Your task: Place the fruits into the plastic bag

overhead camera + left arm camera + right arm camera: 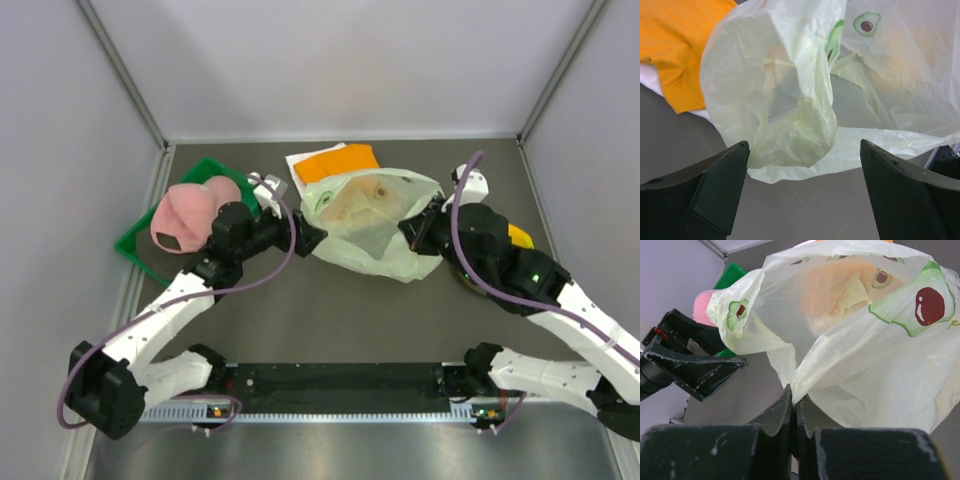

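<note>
My right end effector (794, 396) is clamped fully shut on a fold of the crinkly, translucent pale green plastic bag (865, 365) printed with avocado halves, which billows just ahead of it. My left end effector (804, 146) stands wide open and holds nothing, with the bag's slack rim just ahead between its fingers. Beyond the bag lies a flat orange cloth (338, 163). The curved yellow bananas (519, 236) show only as a sliver behind my right wrist, outside the bag. I see two risks. The left could pinch several layers and seal the mouth, or the thin film could tear if the arms pull apart.
</note>
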Action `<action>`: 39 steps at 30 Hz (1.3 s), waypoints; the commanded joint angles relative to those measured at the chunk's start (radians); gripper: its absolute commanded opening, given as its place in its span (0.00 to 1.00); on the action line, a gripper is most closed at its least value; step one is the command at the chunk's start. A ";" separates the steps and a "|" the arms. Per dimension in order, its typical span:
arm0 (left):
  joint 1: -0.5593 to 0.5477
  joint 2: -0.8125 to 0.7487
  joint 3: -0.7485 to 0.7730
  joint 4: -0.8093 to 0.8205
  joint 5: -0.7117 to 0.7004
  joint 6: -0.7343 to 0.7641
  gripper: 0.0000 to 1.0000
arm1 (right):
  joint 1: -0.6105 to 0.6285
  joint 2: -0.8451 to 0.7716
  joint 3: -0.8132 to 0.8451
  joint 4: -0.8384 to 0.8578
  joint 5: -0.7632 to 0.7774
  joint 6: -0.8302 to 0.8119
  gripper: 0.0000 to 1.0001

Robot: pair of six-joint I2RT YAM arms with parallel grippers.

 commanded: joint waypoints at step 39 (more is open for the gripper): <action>-0.017 0.221 0.856 -0.929 0.302 0.125 0.00 | -0.260 0.123 0.306 -0.365 -0.119 -0.211 0.02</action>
